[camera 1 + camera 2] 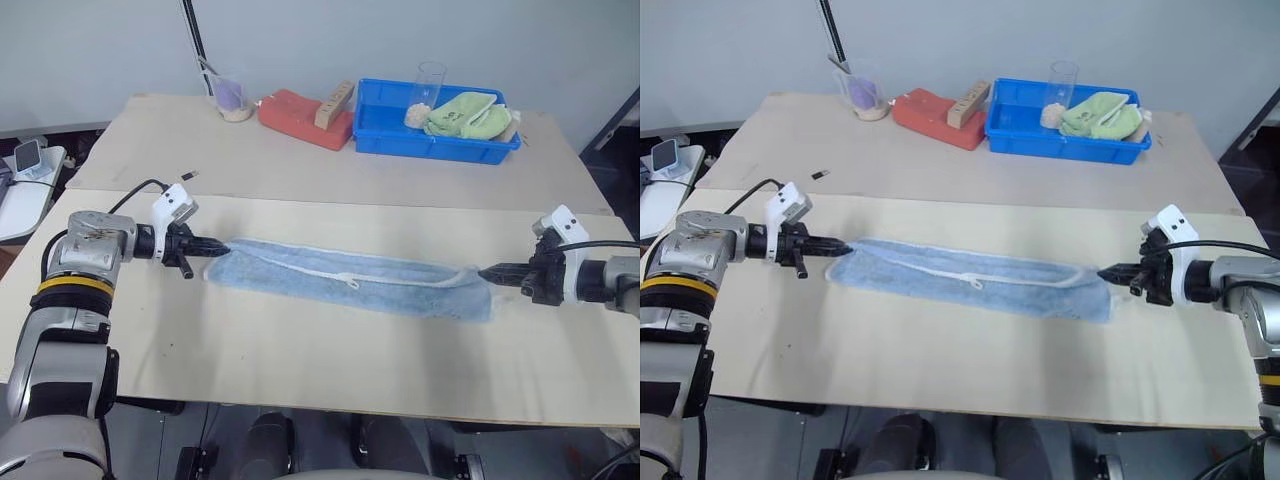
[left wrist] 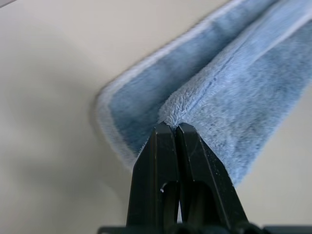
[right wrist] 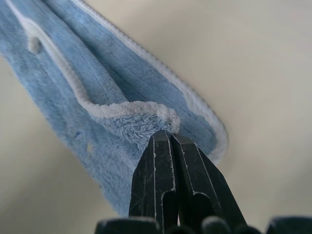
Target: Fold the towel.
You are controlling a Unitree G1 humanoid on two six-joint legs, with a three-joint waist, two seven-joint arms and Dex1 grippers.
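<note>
Across the worktop (image 1: 300, 370) lies the towel (image 1: 350, 283), stretched from nine to three o'clock; left pincer (image 1: 222, 250) and right pincer (image 1: 486, 271) each pinch an end.

We saw even, soft indoor light, bright w/o glare. Faint shadows lay on the table (image 1: 300, 360) under the towel (image 1: 350, 280). Head views were sharp; wrist views blurred the near black fingers (image 2: 168, 161) & background.
</note>
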